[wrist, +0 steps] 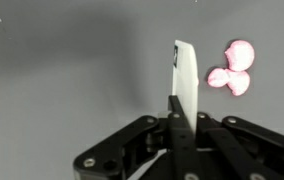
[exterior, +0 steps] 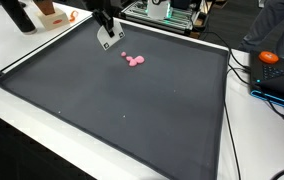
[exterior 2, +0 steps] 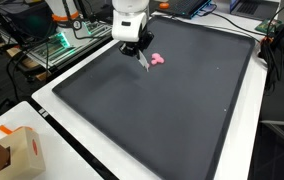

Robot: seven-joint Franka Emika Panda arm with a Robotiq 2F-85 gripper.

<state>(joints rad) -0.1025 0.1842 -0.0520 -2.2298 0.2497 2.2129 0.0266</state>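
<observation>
My gripper (wrist: pixel 182 116) is shut on a thin white flat strip (wrist: pixel 186 75) that sticks out past the fingertips over the dark mat. In both exterior views the gripper (exterior: pixel 104 27) (exterior 2: pixel 135 47) hangs above the far part of the mat with the white strip (exterior: pixel 107 39) (exterior 2: pixel 142 59) pointing down at it. A small pink lumpy object (wrist: pixel 232 70) lies on the mat just beside the strip's tip, apart from it; it also shows as the pink object (exterior: pixel 134 61) (exterior 2: pixel 157 59) close to the gripper.
A large black mat (exterior: pixel 122 110) (exterior 2: pixel 172 110) covers the white table. Electronics and cables (exterior: pixel 167 12) (exterior 2: pixel 62 45) stand behind it. An orange object (exterior: pixel 269 57) lies off the mat's edge, and a cardboard box (exterior 2: pixel 12 152) sits near a table corner.
</observation>
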